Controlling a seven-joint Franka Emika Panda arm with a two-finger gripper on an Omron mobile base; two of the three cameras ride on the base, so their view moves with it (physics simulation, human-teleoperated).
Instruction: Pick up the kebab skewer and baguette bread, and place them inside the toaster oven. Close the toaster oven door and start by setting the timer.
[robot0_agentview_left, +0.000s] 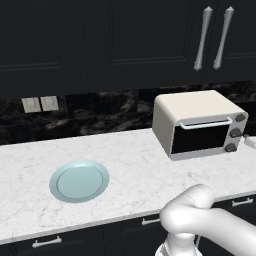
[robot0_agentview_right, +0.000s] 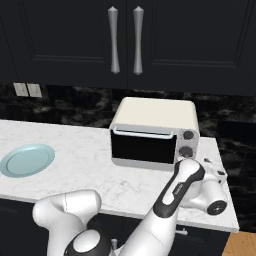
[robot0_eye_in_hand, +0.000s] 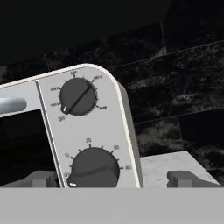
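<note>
The cream-white toaster oven (robot0_agentview_left: 192, 107) stands at the back right of the counter. Its dark glass door (robot0_agentview_left: 199, 139) is up and closed, with the pale bar handle (robot0_agentview_left: 206, 123) along the top. In the hand view, the upper knob (robot0_eye_in_hand: 78, 97) and the lower timer knob (robot0_eye_in_hand: 94, 168) sit on the oven's grey panel. My gripper (robot0_eye_in_hand: 113, 179) is open, its fingertips (robot0_eye_in_hand: 41, 178) wide apart on either side of the lower knob and short of it. From the right base view, the gripper (robot0_agentview_right: 207, 162) hovers just right of the oven's knobs (robot0_agentview_right: 186, 151). The kebab skewer and baguette bread are hidden.
An empty pale blue plate (robot0_agentview_left: 79, 181) lies on the white marble counter (robot0_agentview_left: 135, 165) to the left. The counter ends just right of the oven (robot0_agentview_right: 227, 212). Dark upper cabinets with silver handles (robot0_agentview_right: 125, 40) hang above. Two wall outlets (robot0_agentview_left: 40, 104) sit on the black backsplash.
</note>
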